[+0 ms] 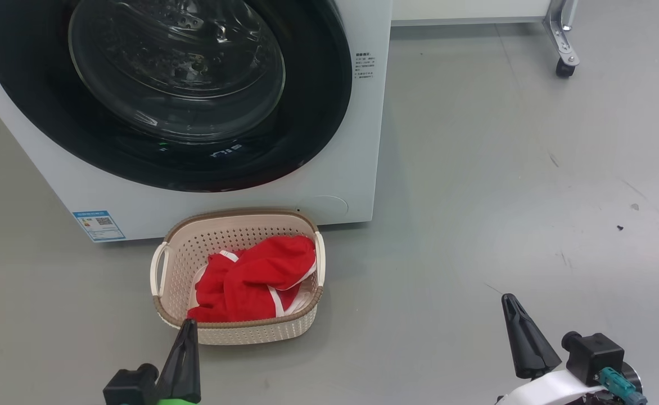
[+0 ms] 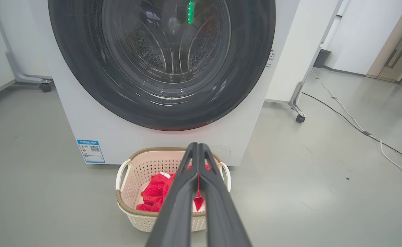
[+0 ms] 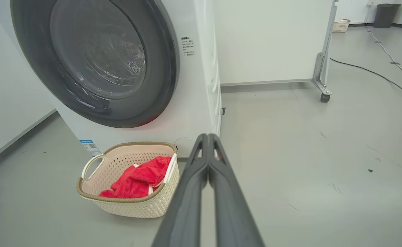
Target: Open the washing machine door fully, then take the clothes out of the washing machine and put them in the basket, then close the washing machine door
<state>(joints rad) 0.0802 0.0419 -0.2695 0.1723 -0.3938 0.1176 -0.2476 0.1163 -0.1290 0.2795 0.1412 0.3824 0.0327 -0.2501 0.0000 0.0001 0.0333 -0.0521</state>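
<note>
The white washing machine (image 1: 341, 185) stands ahead with its black-rimmed glass door (image 1: 177, 73) flat against the front, closed. On the floor before it sits the cream basket (image 1: 239, 332) holding red clothes (image 1: 256, 281) with white trim. My left gripper (image 1: 189, 323) is shut and empty, its tips just at the basket's near rim. My right gripper (image 1: 509, 298) is shut and empty over bare floor, well to the right of the basket. The left wrist view looks along shut fingers (image 2: 198, 145) at the basket (image 2: 132, 212) and door (image 2: 166, 103). The right wrist view shows shut fingers (image 3: 207, 137), basket (image 3: 136, 206), clothes (image 3: 136, 178).
Grey floor spreads to the right. A white panel on castors (image 1: 564, 62) stands behind and right of the machine, also seen as castor (image 3: 324, 97). Cables (image 2: 358, 128) run across the floor at the far right. A blue label (image 1: 99, 225) marks the machine's lower left.
</note>
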